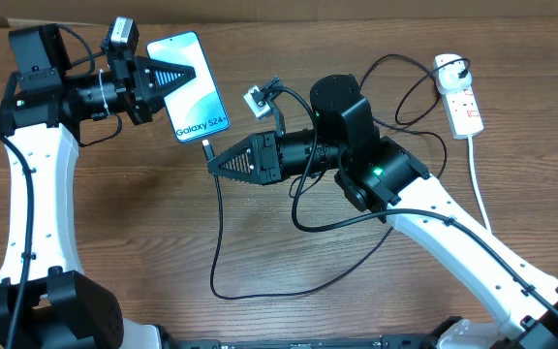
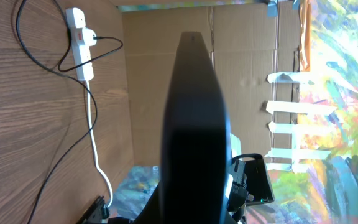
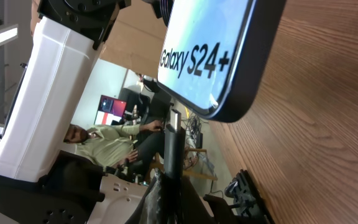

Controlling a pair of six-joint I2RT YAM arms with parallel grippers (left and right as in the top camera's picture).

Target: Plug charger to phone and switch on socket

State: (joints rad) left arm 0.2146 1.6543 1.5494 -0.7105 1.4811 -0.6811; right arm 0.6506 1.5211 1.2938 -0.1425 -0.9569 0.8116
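Across the wood-grain table [image 1: 143, 242], two white-and-black arms are pointing toward each other. The left gripper [image 1: 188, 76], coming from 9 o'clock, is clenching the phone [image 1: 200, 105] by its upper end, with one black wedge-shaped finger lying over the glossy blue-teal screen. The right gripper [image 1: 214, 165], stretching from 5 o'clock, is pinching the charger [image 1: 217, 223] just behind its tip, its jaws drawn almost together on the thin cable.

The slim, round-cornered phone is sitting at 11 o'clock, slanting with its lower end toward 5 o'clock. At 2 o'clock the socket [image 1: 460, 95], a white plastic strip with red marks, is lying flat. A white plug [image 1: 456, 68] is sitting in its far end, and a thick white cord [image 1: 480, 184] is trailing toward 5 o'clock. The matte black cable is looping down to 6 o'clock and rising again to the phone.

The right wrist and overhead cameras are showing the connector tip [image 3: 173, 118] standing right at the phone's dark lower rim; whether it is seated I cannot tell. The left wrist camera is giving a blurred dark shape at centre, with the socket lying beyond at 11 o'clock.
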